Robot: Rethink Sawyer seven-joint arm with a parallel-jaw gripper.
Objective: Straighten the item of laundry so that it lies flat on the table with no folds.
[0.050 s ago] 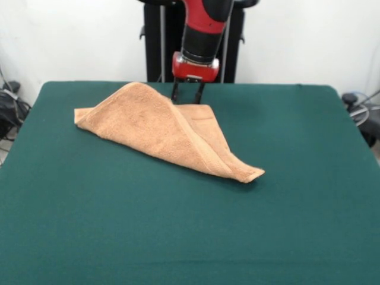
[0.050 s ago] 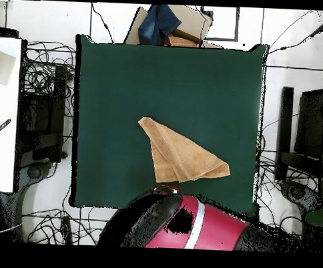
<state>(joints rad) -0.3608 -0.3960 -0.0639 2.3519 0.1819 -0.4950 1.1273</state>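
Towel (image 1: 172, 130) folded over in a triangle, peaked under pincer (image 1: 187, 94).

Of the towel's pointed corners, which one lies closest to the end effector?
None of the pointed ones: the end effector stands at the towel's raised back edge. The left tip and the near right tip both lie far out on the table.

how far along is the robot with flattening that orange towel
Nothing looks done: the towel lies folded over itself in a rough triangle on the table. In hand: the gripper is down at its far edge, grasp unclear. Left: unfolding it flat.
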